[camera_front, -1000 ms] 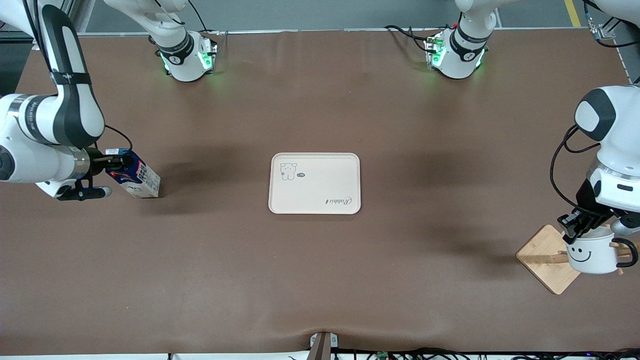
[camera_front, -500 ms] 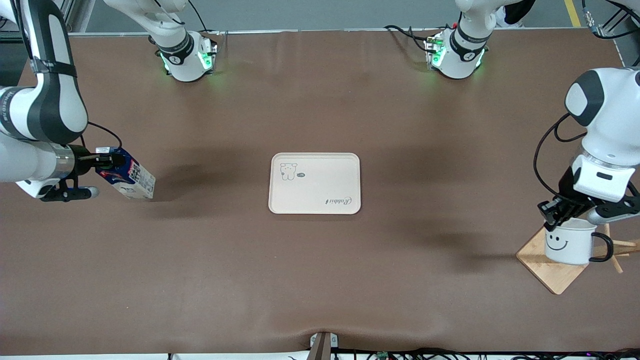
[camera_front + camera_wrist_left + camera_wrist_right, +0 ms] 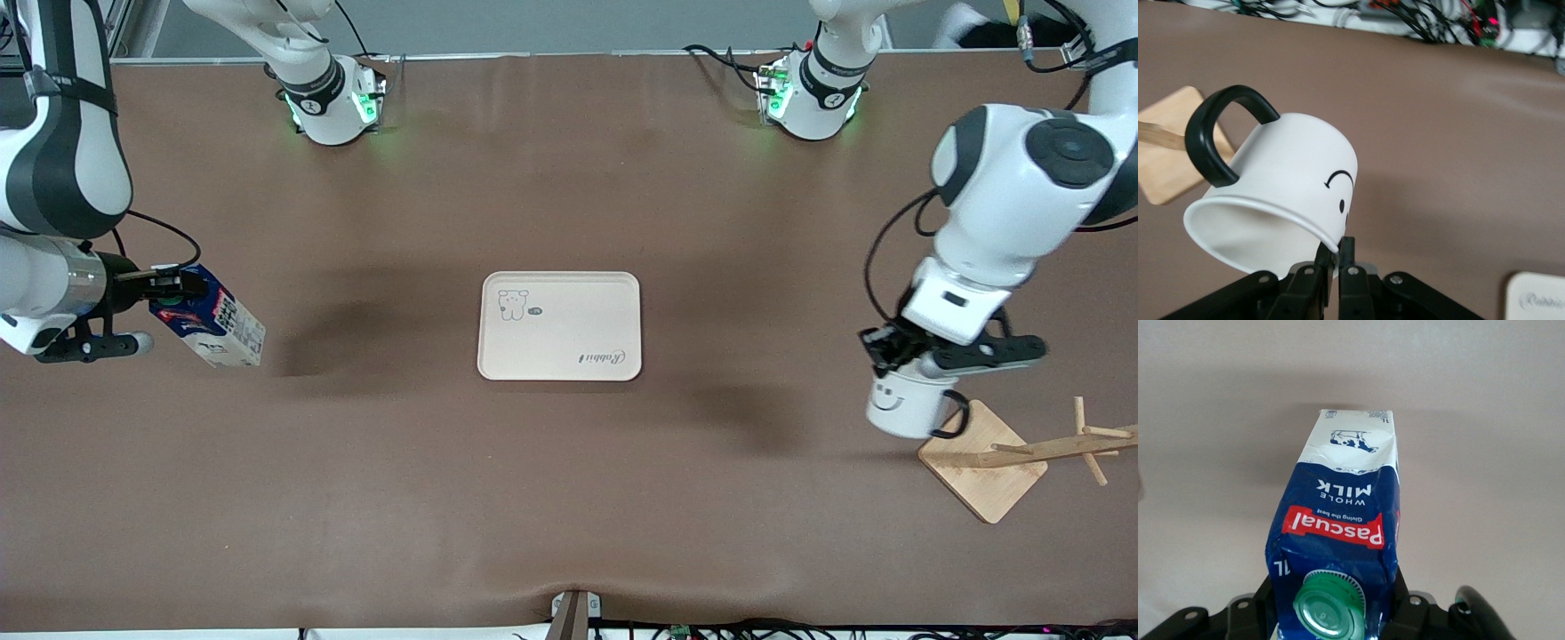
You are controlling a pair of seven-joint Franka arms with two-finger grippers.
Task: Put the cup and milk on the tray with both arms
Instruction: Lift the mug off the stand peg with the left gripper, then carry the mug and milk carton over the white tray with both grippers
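Carrying its load in the air, the left gripper (image 3: 882,354) is clamped on the rim of the white enamel-style mug with a black smiley face and a black loop handle (image 3: 905,404), one finger inside the mouth and one outside, as the left wrist view shows. The mug (image 3: 1275,197) hangs tilted over bare table, just beside the square wooden stand base (image 3: 982,459) with its peg pole standing upright, at the left arm's end of the table. I judge that a rim grip was chosen because the round wall is too wide for the jaws, and it leaves the bottom free for setting down. The right gripper (image 3: 169,283) is closed on the top of the small gable-top carton, dark blue with red and white print (image 3: 209,326), near its round green screw cap (image 3: 1331,609); the carton (image 3: 1338,533) leans outward from the fingers and seems lifted off the brown table (image 3: 569,498), at the right arm's end — I cannot be sure its lower corner is clear. Its print reads "Pascual" and "whole milk", with a small cow on the white part. The flat cream-beige rectangular tray with rounded corners (image 3: 560,326) lies in the middle, between both arms and well apart from each, with nothing on it — so both things must yet travel inward.
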